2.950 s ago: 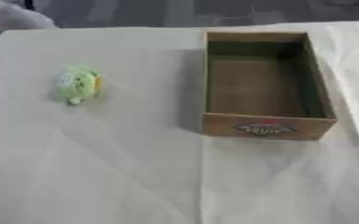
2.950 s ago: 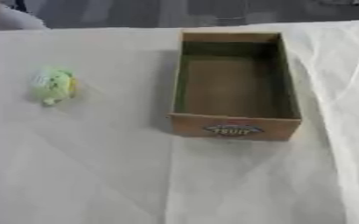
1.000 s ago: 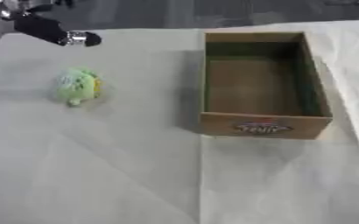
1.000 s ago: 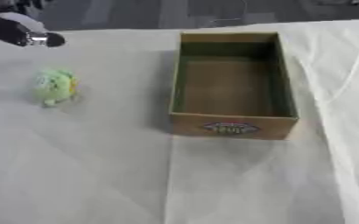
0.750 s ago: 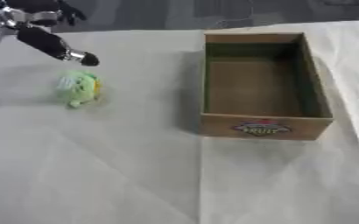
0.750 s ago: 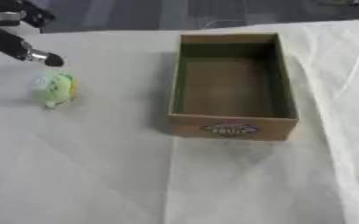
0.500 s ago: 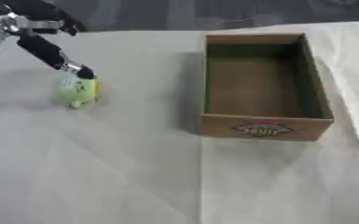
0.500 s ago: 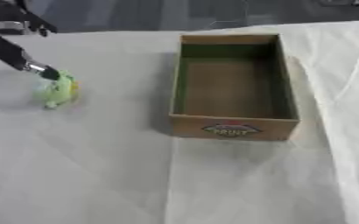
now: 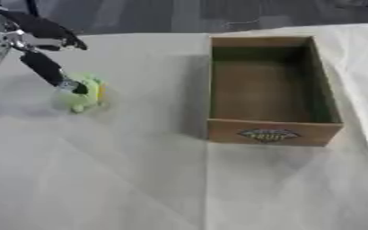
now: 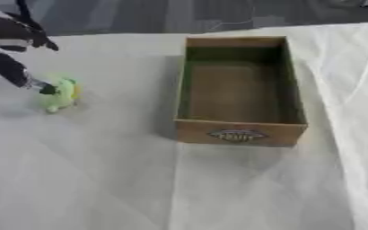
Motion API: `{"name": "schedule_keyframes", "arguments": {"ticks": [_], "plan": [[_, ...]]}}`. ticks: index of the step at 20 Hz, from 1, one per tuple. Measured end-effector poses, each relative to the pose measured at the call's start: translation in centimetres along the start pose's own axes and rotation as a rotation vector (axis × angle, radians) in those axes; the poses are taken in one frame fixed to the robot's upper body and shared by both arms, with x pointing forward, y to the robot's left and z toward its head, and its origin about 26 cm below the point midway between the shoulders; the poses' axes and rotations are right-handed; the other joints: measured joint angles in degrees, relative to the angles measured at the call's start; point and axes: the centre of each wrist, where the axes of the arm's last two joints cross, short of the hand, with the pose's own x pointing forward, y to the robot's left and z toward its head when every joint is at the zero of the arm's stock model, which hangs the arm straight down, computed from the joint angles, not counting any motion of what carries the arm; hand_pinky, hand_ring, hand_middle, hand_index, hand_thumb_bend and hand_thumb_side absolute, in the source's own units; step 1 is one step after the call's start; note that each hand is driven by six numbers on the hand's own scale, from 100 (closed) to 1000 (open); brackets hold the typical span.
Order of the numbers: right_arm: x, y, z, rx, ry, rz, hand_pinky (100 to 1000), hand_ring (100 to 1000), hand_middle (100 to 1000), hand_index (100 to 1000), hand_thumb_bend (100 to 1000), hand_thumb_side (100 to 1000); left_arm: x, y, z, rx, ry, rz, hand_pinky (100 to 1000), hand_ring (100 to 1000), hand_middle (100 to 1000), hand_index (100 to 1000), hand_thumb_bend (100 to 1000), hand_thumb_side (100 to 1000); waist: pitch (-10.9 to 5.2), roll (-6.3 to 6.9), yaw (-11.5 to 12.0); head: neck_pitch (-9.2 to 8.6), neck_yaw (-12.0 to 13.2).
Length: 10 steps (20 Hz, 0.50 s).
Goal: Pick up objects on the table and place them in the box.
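At the table's [image 9: 124,179] left side the left hand [image 9: 30,40] reaches in w/ fingers spread — one fingertip [image 9: 67,84] above the green toy [image 9: 83,94], nothing grasped — well apart from the empty box [image 9: 269,90].

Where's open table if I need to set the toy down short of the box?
The cloth-covered table is bare across the near side, in front of the box, and in the strip between the green toy and the box's left wall. Only the far-left corner is crowded, where the left hand is above the toy.
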Motion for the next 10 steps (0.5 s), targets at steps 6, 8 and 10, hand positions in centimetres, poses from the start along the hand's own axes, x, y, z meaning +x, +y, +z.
{"name": "schedule_keyframes", "arguments": {"ticks": [6, 8, 10], "plan": [[0.0, 0.0, -0.1, -0.002, -0.003, -0.002, 776, 828, 723, 752, 100, 1000, -0.2, -0.9, -0.6, -0.034, 0.001, 0.002, 752, 891, 928, 1000, 527, 733, 0.36, -0.04, -0.17, -0.05, 0.10], [0.0, 0.0, -0.1, -0.002, -0.003, -0.002, 776, 827, 722, 749, 100, 1000, -0.3, -1.2, -0.8, -0.044, 0.003, 0.004, 748, 891, 878, 1000, 558, 741, 0.59, -0.06, -0.18, -0.26, 0.12], [0.0, 0.0, -0.1, -0.002, -0.003, -0.002, 776, 827, 721, 747, 100, 1000, -0.4, -1.6, -1.0, -0.057, 0.003, 0.009, 741, 887, 858, 1000, 578, 742, 0.73, -0.11, -0.20, -0.46, 0.22]]}}
